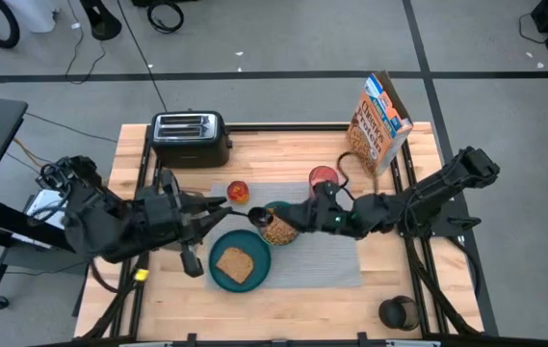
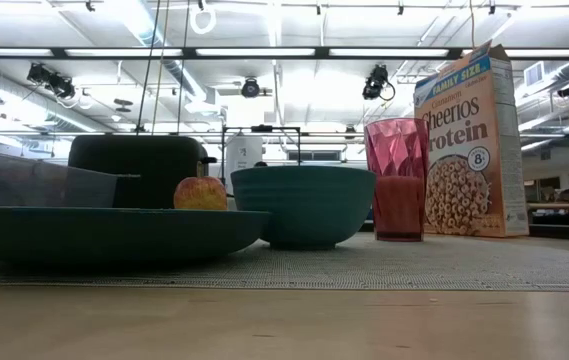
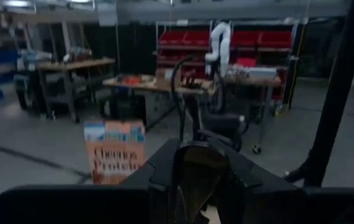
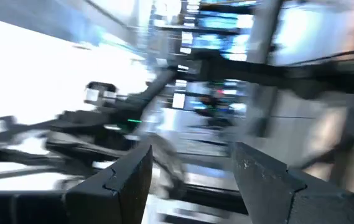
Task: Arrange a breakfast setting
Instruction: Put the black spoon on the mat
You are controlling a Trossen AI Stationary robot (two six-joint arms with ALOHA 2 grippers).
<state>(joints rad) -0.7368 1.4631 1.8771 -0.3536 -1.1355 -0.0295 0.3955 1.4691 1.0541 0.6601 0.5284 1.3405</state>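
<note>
A grey ribbed placemat (image 1: 336, 258) lies in the middle of the table. On it stand a teal plate (image 1: 218, 277) with a brown toast slice (image 1: 236, 263), a teal bowl (image 1: 277, 229) holding cereal, a pink cup (image 1: 323, 176) and a small red-orange fruit (image 1: 239, 191). My left gripper (image 1: 223, 208) is shut on a metal spoon (image 1: 255, 215), just left of the bowl. My right gripper (image 1: 299, 220) is open (image 4: 189, 177) and empty, over the bowl's right side. Neither gripper shows in the low view, which has the bowl (image 2: 304, 205), cup (image 2: 397, 180) and fruit (image 2: 200, 193). My left gripper holds the spoon between its two fingers, which come level from the table's left and lie along it. The spoon's bowl (image 3: 196, 177) sticks out past the fingertips toward the table's right. The fingers hide which part of the handle they are on. The spoon is clear of the table.
A black toaster (image 1: 192, 138) stands at the far left and a cereal box (image 1: 379, 120) at the far right of the table. A dark cup (image 1: 399, 311) stands at the near right corner. Bare wood lies to the left and near side of the placemat.
</note>
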